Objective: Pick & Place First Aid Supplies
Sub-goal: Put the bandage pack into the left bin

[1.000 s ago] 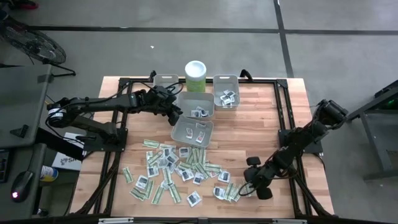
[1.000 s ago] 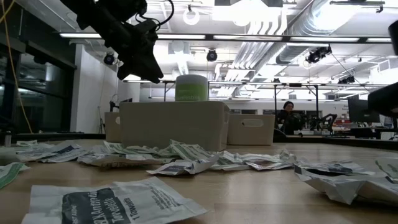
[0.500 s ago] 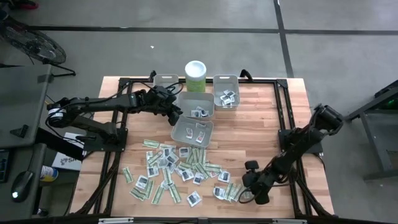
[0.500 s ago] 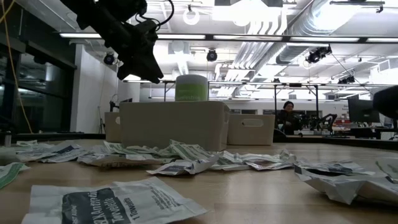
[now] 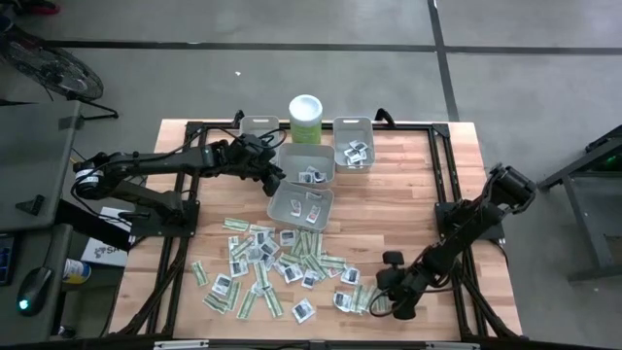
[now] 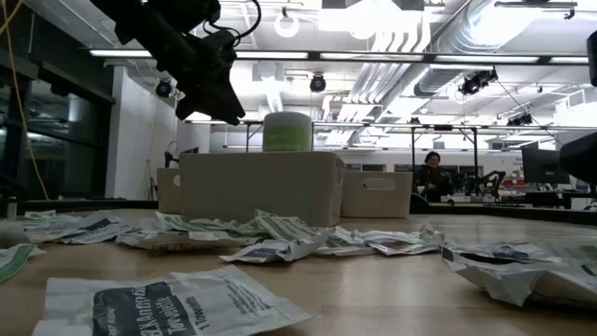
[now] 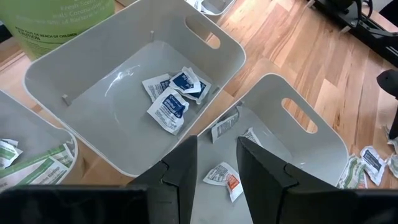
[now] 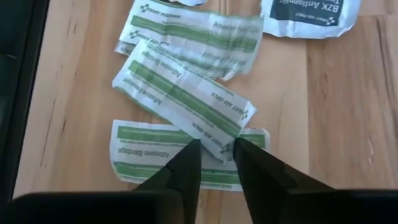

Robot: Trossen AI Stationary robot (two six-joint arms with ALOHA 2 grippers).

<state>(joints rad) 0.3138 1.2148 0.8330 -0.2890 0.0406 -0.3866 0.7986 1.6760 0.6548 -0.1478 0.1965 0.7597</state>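
Reaching low over the front right of the desk [image 5: 408, 209], the right tool [image 8: 214, 163] had its two fingers [image 8: 185, 168] set narrowly apart, their tips astride the near corner of a green-striped bandage strip [image 8: 186, 102]; whether they gripped it could not be told. That strip lay across two more strips, beside a white square packet [image 8: 309, 14]. The left tool [image 7: 216, 163] hung empty, with a small gap between its fingers, above two grey bins [image 7: 118, 106] holding a few packets. The remaining first aid supplies [image 5: 277, 267] lay scattered across the desk's front, away from a pale green canister [image 5: 305, 119].
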